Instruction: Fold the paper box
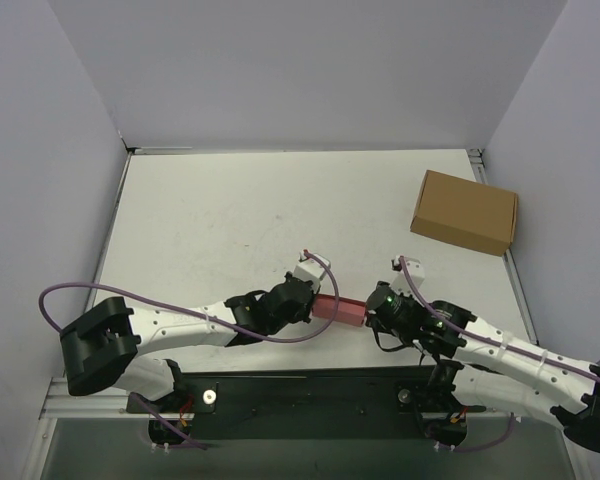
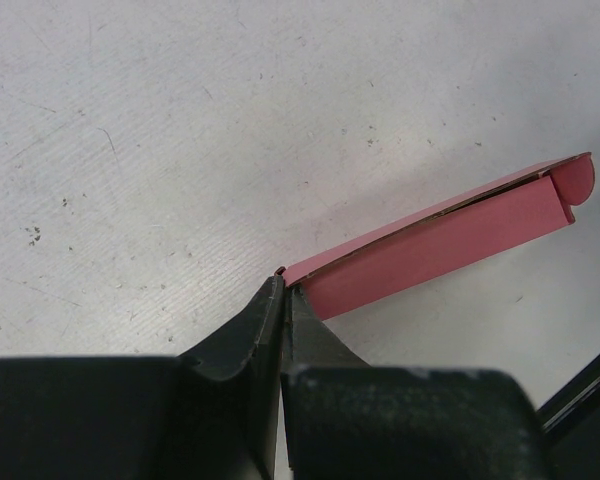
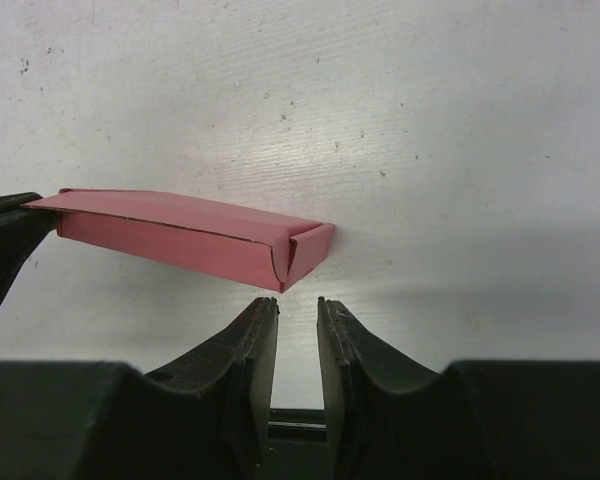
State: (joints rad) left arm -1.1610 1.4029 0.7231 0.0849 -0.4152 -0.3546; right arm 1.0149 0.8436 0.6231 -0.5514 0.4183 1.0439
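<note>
The paper box (image 1: 338, 308) is a slim pink-red folded card, held just above the white table (image 1: 260, 220) between the two arms. My left gripper (image 1: 316, 300) is shut on its left end; in the left wrist view the fingertips (image 2: 283, 285) pinch the near corner of the paper box (image 2: 450, 240), which stretches away up to the right. My right gripper (image 1: 368, 314) sits at the other end. In the right wrist view it (image 3: 298, 305) stands open by a narrow gap just below the tucked end flap of the paper box (image 3: 180, 240), with nothing between its fingers.
A larger brown cardboard box (image 1: 465, 212) lies at the back right of the table. Grey walls close off the left, back and right sides. A black rail (image 1: 310, 390) with the arm bases runs along the near edge.
</note>
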